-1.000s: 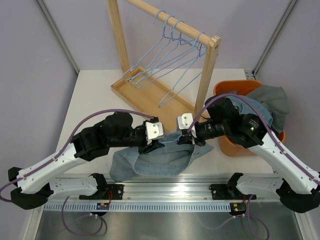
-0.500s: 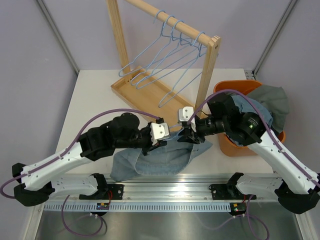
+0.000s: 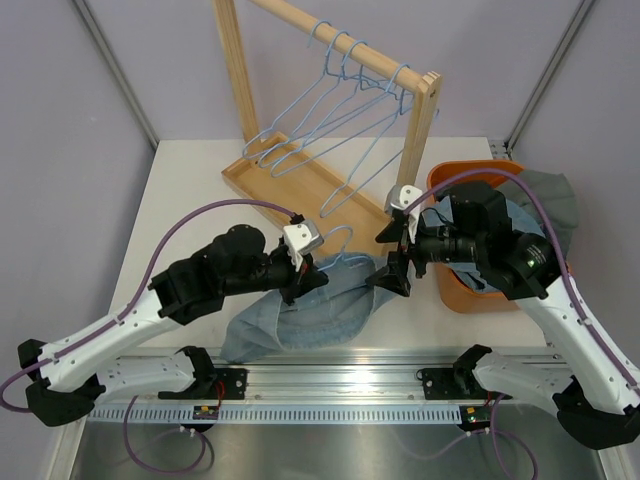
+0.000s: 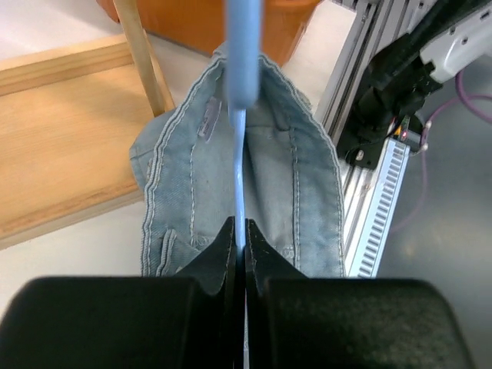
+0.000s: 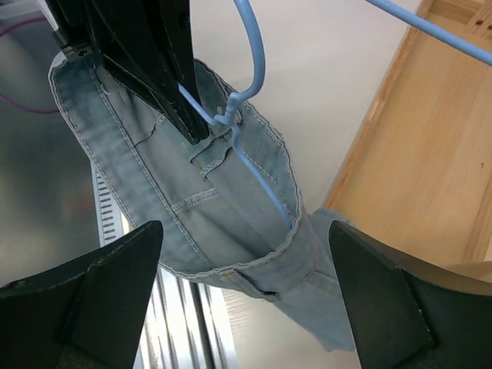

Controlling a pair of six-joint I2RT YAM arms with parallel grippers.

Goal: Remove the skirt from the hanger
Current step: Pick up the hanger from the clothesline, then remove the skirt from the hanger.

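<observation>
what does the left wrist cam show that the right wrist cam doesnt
Only the left wrist view: the orange bin behind a wooden post, and the left gripper seen from behind, its fingers shut on the hanger wire.
Only the right wrist view: the right gripper open wide, holding nothing.
Both: the denim skirt with the hanger inside its waistband, and the wooden rack base.
</observation>
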